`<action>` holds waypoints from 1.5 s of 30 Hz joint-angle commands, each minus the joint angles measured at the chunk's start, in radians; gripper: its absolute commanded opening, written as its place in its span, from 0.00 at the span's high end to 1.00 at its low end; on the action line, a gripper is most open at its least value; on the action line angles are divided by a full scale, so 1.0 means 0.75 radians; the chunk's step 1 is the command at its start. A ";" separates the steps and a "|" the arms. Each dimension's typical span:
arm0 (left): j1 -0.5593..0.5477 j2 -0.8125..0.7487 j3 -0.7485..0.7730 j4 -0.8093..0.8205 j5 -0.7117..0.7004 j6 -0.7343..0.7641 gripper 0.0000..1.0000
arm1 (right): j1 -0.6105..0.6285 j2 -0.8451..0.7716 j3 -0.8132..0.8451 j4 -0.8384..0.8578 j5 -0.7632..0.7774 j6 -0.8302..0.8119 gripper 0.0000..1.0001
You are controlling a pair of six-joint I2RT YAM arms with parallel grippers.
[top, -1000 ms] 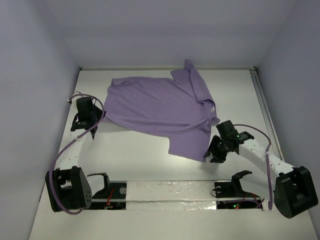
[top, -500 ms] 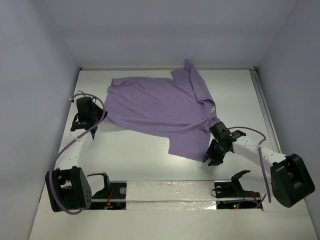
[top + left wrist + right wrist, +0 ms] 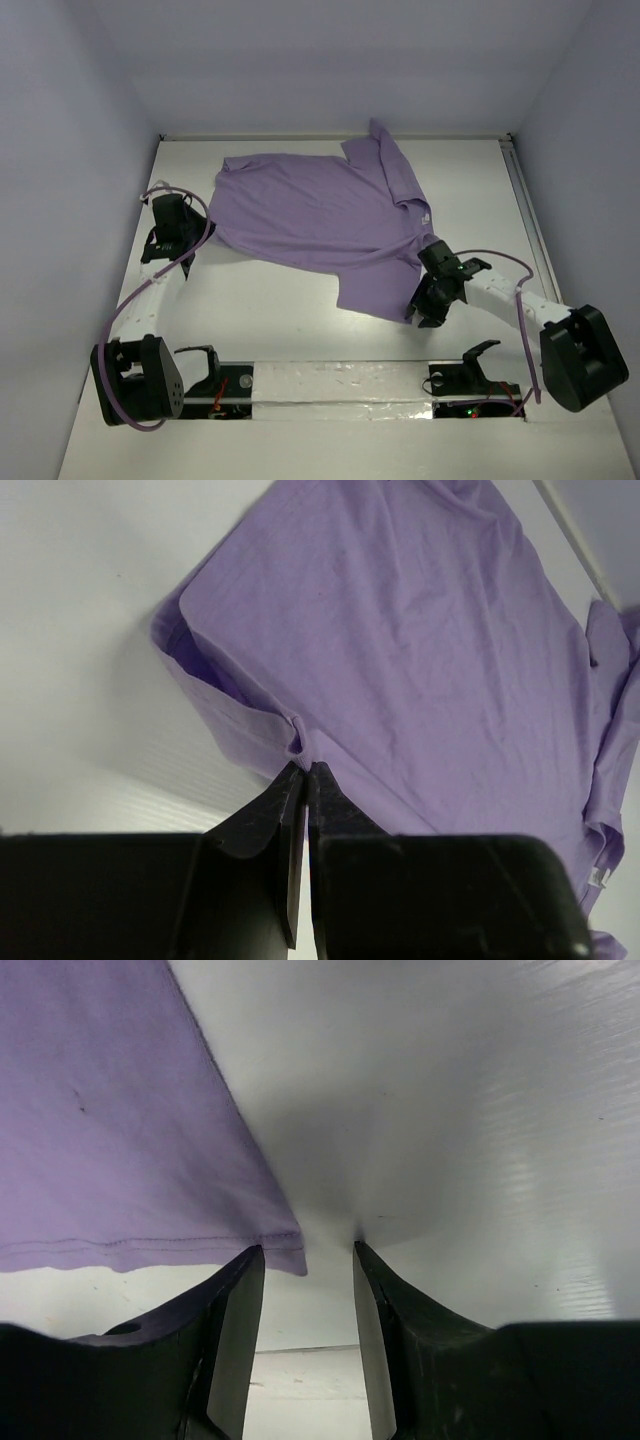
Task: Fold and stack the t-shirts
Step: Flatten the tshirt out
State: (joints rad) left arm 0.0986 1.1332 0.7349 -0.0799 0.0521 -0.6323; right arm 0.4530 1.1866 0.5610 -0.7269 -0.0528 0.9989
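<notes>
**Lavender t-shirt spread askew on the bench, with fingers at two of its edges**

Top view: the t-shirt lay flat on the white bench. Its long axis slanted from the far left toward the near right, and a sleeve poked out at the far edge. The left fingers met its left edge and the right fingers stood at its near-right corner. How either pair was set could not be read from there. Left wrist view: the left fingers were pressed together with a small pucker of the cloth's edge pinched at their tips. The rest of the shirt spread away ahead of them and to their right. Right wrist view: the right fingers stood spread and held nothing. The stitched hem corner lay on the bench just inside the gap, close to one finger and apart from the other.
</notes>
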 commanded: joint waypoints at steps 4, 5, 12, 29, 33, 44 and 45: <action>0.006 -0.040 0.002 0.017 0.021 0.015 1.00 | 0.020 0.083 0.041 0.016 0.062 -0.009 0.61; 0.006 -0.044 -0.002 0.017 0.021 0.015 1.00 | 0.020 0.093 0.044 0.004 0.062 -0.002 0.66; 0.006 -0.042 -0.019 0.049 0.045 -0.004 1.00 | 0.020 0.214 0.113 0.004 0.034 0.000 0.70; 0.006 -0.028 -0.033 0.059 0.088 0.023 1.00 | 0.020 0.238 0.148 0.022 0.099 0.026 0.86; 0.006 -0.030 -0.023 0.049 0.086 0.033 1.00 | 0.020 0.220 0.162 0.020 0.148 0.000 1.00; -0.078 -0.051 0.531 -0.112 0.133 -0.008 1.00 | 0.020 -0.212 1.235 -0.439 0.692 -0.464 1.00; -0.078 -0.053 0.722 -0.141 0.119 -0.004 1.00 | 0.020 -0.177 1.368 -0.464 0.721 -0.544 1.00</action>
State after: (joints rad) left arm 0.0616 1.1362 1.0058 -0.2115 0.1482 -0.6361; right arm 0.4599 1.0851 1.3216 -0.9565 0.2905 0.7620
